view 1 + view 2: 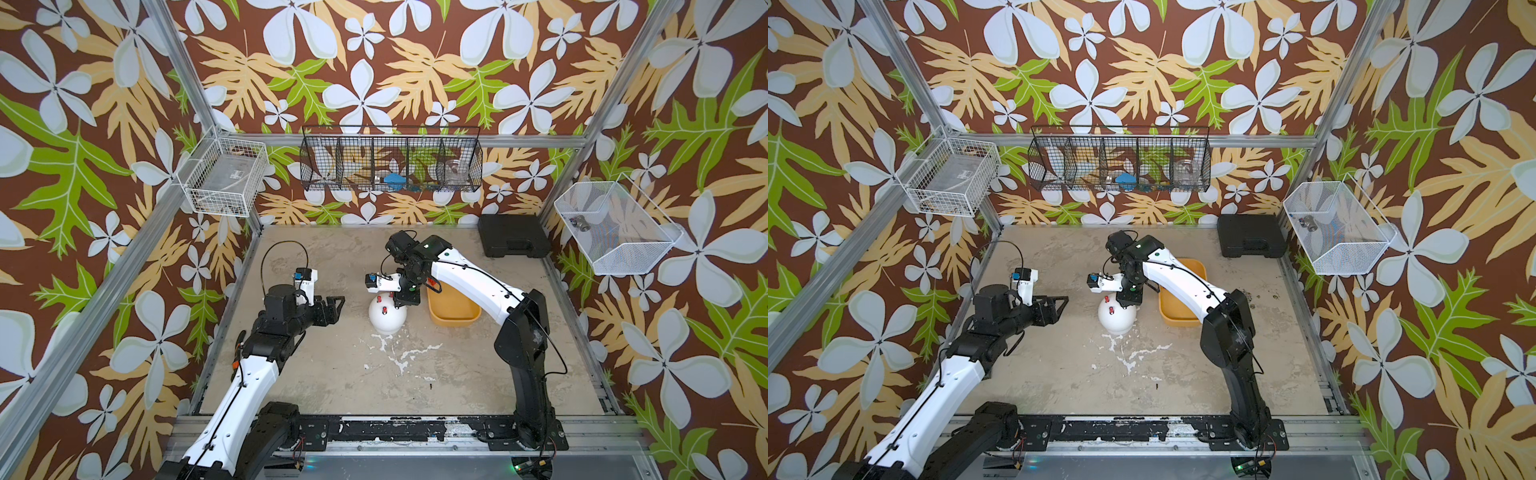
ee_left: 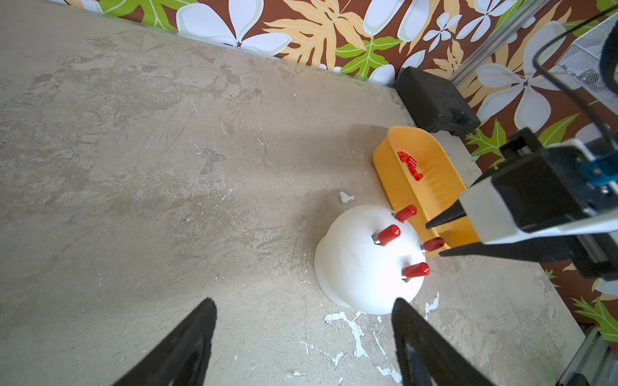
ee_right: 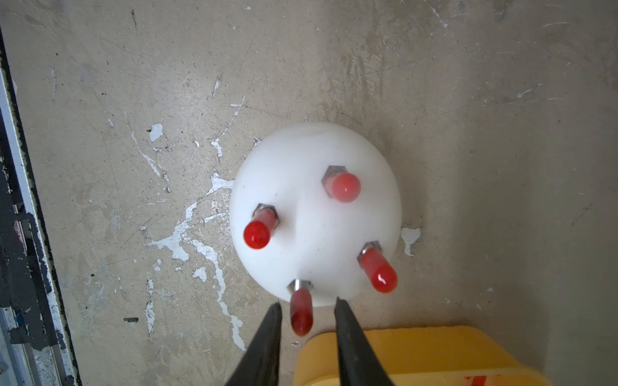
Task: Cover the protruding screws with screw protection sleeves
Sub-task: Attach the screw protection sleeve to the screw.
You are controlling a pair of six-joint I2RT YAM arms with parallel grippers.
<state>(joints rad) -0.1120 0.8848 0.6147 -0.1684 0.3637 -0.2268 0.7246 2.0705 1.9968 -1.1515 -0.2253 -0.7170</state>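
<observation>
A white dome (image 3: 314, 217) stands mid-table, seen in both top views (image 1: 387, 320) (image 1: 1117, 320). Several protruding screws stick out of it, each wearing a red screw protection sleeve (image 3: 346, 187) (image 3: 256, 234) (image 3: 379, 270); only the silvery bases (image 3: 300, 284) show. My right gripper (image 3: 307, 302) is open, its fingers either side of one fitted sleeve (image 3: 301, 314) with a gap on both sides. In the left wrist view the right gripper (image 2: 434, 240) flanks that sleeve (image 2: 433, 244). My left gripper (image 2: 303, 300) (image 1: 337, 309) hangs open and empty, left of the dome.
An orange-yellow tray (image 1: 455, 318) (image 2: 384, 157) sits right of the dome and holds several loose red sleeves (image 2: 409, 165). A black case (image 1: 513, 241) lies at the back right corner. Wire baskets (image 1: 390, 164) hang on the walls. White paint flecks (image 1: 399, 357) mark the table.
</observation>
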